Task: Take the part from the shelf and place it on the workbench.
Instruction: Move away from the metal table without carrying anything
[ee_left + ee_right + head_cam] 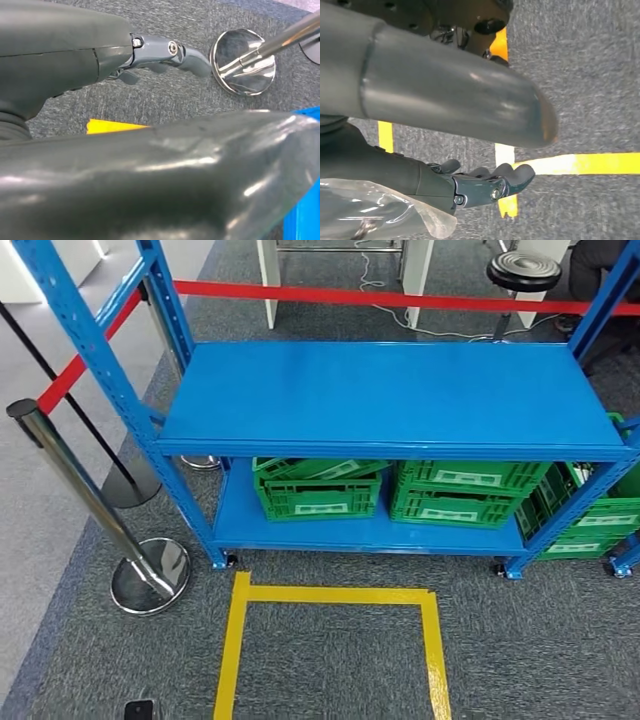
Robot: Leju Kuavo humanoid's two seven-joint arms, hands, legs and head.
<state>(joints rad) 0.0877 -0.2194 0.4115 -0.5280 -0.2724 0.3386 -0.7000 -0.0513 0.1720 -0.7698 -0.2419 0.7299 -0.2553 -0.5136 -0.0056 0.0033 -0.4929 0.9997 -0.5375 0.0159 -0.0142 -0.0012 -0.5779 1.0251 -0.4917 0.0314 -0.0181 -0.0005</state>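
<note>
My right hand (pixel 478 187) hangs over the grey carpet with a clear plastic bag (pixel 376 210) against its back; whether the fingers clamp it, I cannot tell. My left hand (pixel 166 52) hangs with fingers extended, holding nothing. Risk: the bag could slip free. Beyond, the blue steel shelf (pixel 392 400) top is bare.

Blue metal shelf (pixel 392 400), two tiers, stands on grey carpet; top tier bare and flat. The right wrist view shows a clear crinkled plastic bag (pixel 376 210) against the right hand (pixel 471 187), likely the part's wrapping; contents too blurred to tell, and whether the hand grips it cannot be told.
</note>
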